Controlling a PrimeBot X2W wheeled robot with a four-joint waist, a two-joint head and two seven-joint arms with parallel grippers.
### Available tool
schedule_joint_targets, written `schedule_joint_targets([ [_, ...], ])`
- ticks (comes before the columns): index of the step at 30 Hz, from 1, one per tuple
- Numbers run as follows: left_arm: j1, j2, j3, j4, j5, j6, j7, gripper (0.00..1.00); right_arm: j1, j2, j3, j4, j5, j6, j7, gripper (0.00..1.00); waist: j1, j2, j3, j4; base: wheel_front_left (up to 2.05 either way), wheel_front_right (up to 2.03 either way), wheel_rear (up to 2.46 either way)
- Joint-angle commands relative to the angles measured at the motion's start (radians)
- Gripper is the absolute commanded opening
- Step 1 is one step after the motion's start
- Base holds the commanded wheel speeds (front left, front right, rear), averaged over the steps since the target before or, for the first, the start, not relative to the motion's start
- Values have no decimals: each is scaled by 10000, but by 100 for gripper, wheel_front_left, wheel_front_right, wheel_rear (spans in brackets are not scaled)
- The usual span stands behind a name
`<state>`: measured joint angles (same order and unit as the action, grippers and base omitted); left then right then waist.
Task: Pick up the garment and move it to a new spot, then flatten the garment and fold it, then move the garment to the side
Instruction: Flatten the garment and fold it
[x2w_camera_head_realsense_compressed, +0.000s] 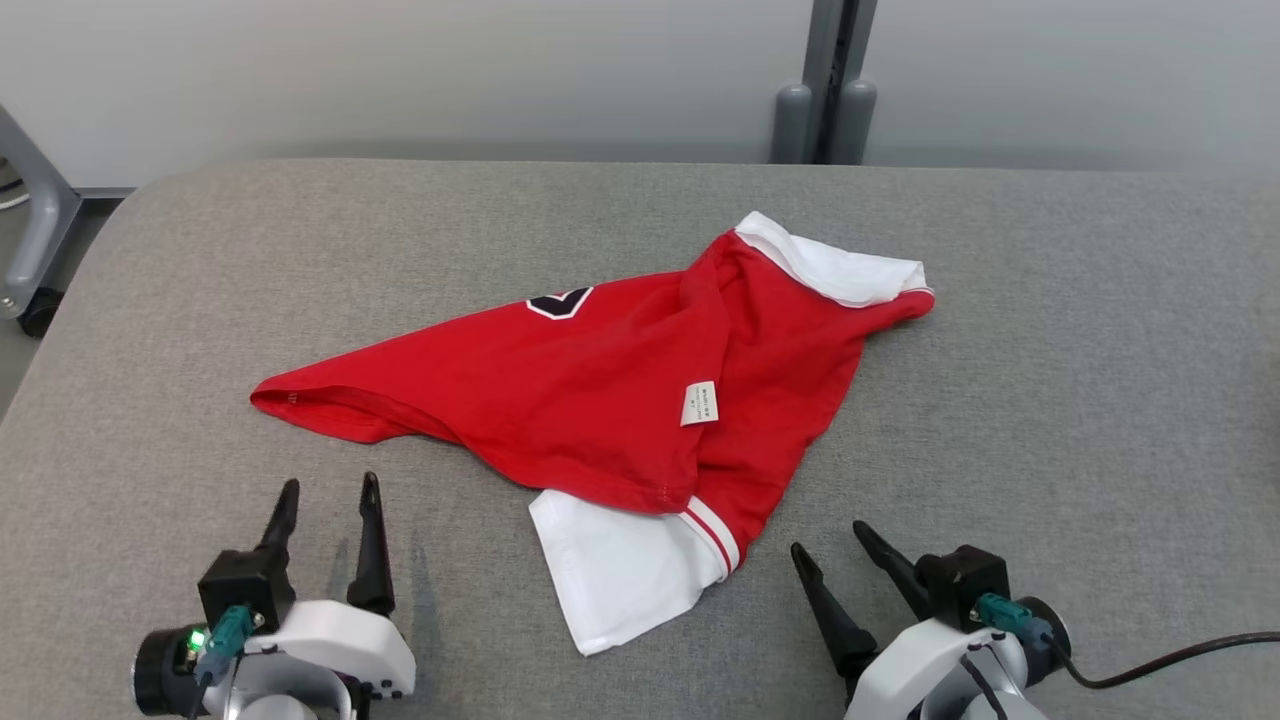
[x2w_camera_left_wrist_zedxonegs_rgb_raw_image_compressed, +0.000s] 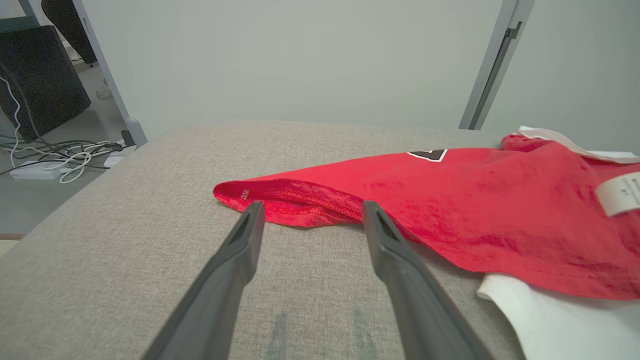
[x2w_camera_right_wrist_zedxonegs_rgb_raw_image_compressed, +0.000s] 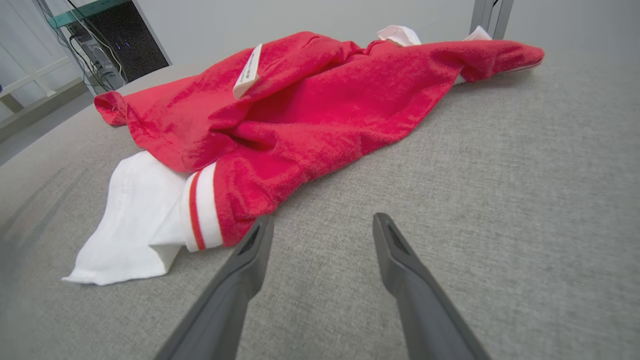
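Note:
The garment (x2w_camera_head_realsense_compressed: 600, 390) is a red shirt with white sleeves and collar, lying crumpled in the middle of the grey padded table (x2w_camera_head_realsense_compressed: 1050, 400). A white label sits on its top and a dark patch shows near its far edge. My left gripper (x2w_camera_head_realsense_compressed: 330, 495) stands open at the lower left, short of the shirt's pointed left corner (x2w_camera_left_wrist_zedxonegs_rgb_raw_image_compressed: 280, 200), holding nothing. At the lower right my right gripper (x2w_camera_head_realsense_compressed: 828, 545) is open too, just right of the white sleeve (x2w_camera_right_wrist_zedxonegs_rgb_raw_image_compressed: 145, 220) and the striped cuff. In each wrist view the fingers (x2w_camera_left_wrist_zedxonegs_rgb_raw_image_compressed: 235, 260) (x2w_camera_right_wrist_zedxonegs_rgb_raw_image_compressed: 400, 260) frame bare table.
Grey wall panels and a metal post (x2w_camera_head_realsense_compressed: 835, 80) stand behind the table. A wheeled frame leg (x2w_camera_head_realsense_compressed: 35, 240) is at the far left edge. Cables and a power strip (x2w_camera_left_wrist_zedxonegs_rgb_raw_image_compressed: 55, 160) lie on the floor to the left. A black cable (x2w_camera_head_realsense_compressed: 1170, 665) trails from my right wrist.

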<state>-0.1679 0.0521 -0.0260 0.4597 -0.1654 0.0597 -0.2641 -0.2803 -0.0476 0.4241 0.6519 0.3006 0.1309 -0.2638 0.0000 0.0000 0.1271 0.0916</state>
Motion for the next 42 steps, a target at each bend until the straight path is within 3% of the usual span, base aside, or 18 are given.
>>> schedule_joint_targets([
  [1, 300, -5, -266, -56, -233, 20, -1, 100, 117, -67, 263, 42, 247, -4, -8, 100, 0, 0, -140, 257, 0, 0, 0],
  [6, 684, 10, -1084, 71, -529, 34, -1, 100, 172, -67, 723, 238, 968, -4, -8, 100, 0, 0, -208, 737, 0, 0, 0],
  [18, 652, 14, -1395, 200, -302, 42, -1, 100, -459, -71, 1172, 1534, 2183, -4, 0, 98, 0, 0, -116, 1625, 0, 0, 0],
  [19, 655, 6, -1410, 196, -304, 29, -1, 100, -557, -71, 1170, 1651, 2213, -4, 0, 79, 0, 0, -102, 1669, 0, 0, 0],
  [20, 665, 3, -1418, 215, -300, 17, -1, 100, -590, -72, 1164, 1739, 2324, -4, 0, 49, 0, 0, -92, 1708, 0, 0, 0],
  [21, 679, 7, -1420, 233, -319, 0, -1, 100, -646, -71, 1150, 1827, 2369, -4, 1, 31, 0, 0, -85, 1732, 0, 0, 0],
  [22, 687, 7, -1417, 249, -343, -8, -1, 100, -721, -72, 1104, 1929, 2317, -4, 1, 0, 0, 0, -92, 1757, 0, 0, 0],
  [27, 832, 8, -1357, 319, -436, 0, -1, 100, -859, -115, 46, 2169, 1759, -4, -3, 0, 0, 0, -237, 1675, 0, 0, 0],
  [37, 912, 14, -1951, 293, -918, -21, -1, 100, -1301, -1552, -2488, 1455, -940, -4, -3, 0, 0, 0, -518, 1085, 0, 0, 0],
  [42, 884, 9, -2213, 398, -1061, 77, -1, 100, -1674, -1684, -3067, 1145, -1612, -4, -5, 0, 0, 0, -658, 930, 0, 0, 0],
])
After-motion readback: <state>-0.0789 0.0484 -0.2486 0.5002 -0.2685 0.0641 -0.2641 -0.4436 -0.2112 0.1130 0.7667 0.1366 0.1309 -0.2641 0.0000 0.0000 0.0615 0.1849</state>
